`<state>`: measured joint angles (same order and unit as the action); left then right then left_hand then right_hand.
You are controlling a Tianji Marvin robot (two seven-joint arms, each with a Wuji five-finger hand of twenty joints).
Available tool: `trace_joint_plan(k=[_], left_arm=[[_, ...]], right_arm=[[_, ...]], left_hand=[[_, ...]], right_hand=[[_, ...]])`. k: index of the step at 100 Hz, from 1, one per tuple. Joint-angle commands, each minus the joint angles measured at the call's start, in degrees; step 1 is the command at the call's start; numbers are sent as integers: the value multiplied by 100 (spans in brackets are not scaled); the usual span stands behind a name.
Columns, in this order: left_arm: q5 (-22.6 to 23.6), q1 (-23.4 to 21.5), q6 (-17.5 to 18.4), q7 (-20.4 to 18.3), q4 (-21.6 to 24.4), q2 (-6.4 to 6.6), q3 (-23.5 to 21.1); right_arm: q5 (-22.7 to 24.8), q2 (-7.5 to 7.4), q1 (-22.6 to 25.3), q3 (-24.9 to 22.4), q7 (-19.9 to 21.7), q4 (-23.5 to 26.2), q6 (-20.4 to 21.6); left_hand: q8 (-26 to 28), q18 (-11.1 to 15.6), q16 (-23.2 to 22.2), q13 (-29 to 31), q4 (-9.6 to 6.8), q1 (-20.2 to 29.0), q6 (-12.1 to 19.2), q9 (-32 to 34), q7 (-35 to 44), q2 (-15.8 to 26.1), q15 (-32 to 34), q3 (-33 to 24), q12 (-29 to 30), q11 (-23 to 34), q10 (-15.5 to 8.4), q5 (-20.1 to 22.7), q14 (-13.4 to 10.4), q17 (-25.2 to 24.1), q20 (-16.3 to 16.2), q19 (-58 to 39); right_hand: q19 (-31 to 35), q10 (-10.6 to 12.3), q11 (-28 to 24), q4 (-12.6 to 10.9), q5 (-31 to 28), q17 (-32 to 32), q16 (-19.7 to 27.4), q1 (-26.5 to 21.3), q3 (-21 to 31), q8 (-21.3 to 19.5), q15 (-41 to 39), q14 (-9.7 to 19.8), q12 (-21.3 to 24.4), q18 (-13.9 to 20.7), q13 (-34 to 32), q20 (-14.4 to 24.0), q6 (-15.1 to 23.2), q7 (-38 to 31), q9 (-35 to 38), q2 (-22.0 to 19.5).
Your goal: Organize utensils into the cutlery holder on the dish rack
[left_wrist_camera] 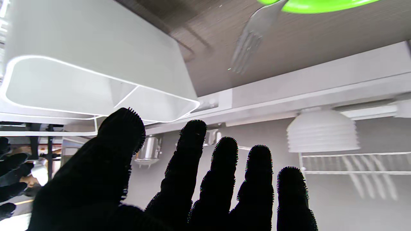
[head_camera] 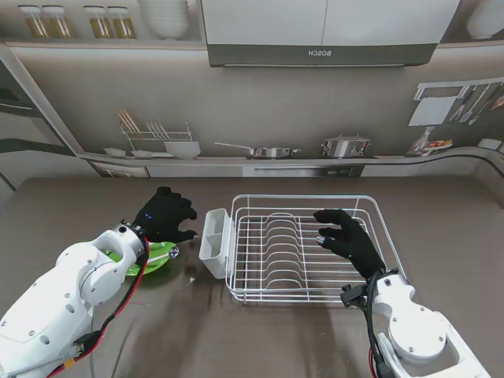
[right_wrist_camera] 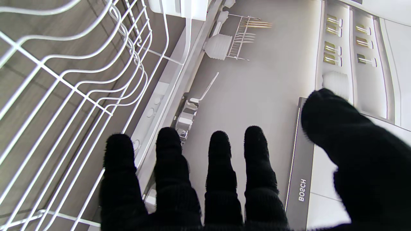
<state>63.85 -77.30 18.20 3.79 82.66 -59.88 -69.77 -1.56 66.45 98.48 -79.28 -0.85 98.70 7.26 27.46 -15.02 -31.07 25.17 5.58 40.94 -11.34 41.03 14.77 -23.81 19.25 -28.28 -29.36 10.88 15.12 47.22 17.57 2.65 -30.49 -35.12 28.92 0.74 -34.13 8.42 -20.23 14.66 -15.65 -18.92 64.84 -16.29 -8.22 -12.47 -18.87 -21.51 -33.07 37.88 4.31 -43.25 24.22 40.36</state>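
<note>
A white wire dish rack (head_camera: 311, 295) stands mid-table, with a white cutlery holder (head_camera: 214, 244) hung on its left side. The holder (left_wrist_camera: 96, 67) looks empty in the left wrist view. A green plate (head_camera: 153, 260) lies left of the holder, and a metal fork (left_wrist_camera: 252, 38) rests with its handle on the plate's edge (left_wrist_camera: 321, 4) and its tines on the table. My left hand (head_camera: 167, 214) hovers over the plate's far side, fingers spread, holding nothing. My right hand (head_camera: 348, 236) floats open over the right part of the rack (right_wrist_camera: 74, 89).
The grey table edge meets a printed kitchen backdrop just beyond the rack. My white left arm (head_camera: 71, 291) lies over the table's near left, and my right arm (head_camera: 413, 327) rises at the near right.
</note>
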Motion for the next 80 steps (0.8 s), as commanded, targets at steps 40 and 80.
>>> trace_joint_plan(k=[40, 80], left_arm=[[-223, -69, -133, -490, -220, 114, -384], [-476, 374, -130, -836, -812, 158, -160]], right_arm=[[-12, 16, 24, 21, 97, -5, -3], [-7, 18, 13, 20, 93, -12, -31]], left_hand=[[-527, 11, 106, -24, -143, 271, -387, -61, -495, 0, -115, -387, 299, -201, 114, -451, -17, -72, -33, 351], [-834, 56, 182, -188, -69, 219, -458, -299, -758, -107, -257, -519, 428, -297, 107, -923, -60, -123, 66, 643]], right_hand=[[-101, 27, 3, -149, 116, -40, -96, 96, -98, 124, 2, 79, 56, 142, -101, 132, 29, 35, 24, -71], [-105, 29, 3, -150, 116, -46, -96, 98, -103, 126, 5, 74, 55, 142, -96, 132, 35, 37, 34, -84]])
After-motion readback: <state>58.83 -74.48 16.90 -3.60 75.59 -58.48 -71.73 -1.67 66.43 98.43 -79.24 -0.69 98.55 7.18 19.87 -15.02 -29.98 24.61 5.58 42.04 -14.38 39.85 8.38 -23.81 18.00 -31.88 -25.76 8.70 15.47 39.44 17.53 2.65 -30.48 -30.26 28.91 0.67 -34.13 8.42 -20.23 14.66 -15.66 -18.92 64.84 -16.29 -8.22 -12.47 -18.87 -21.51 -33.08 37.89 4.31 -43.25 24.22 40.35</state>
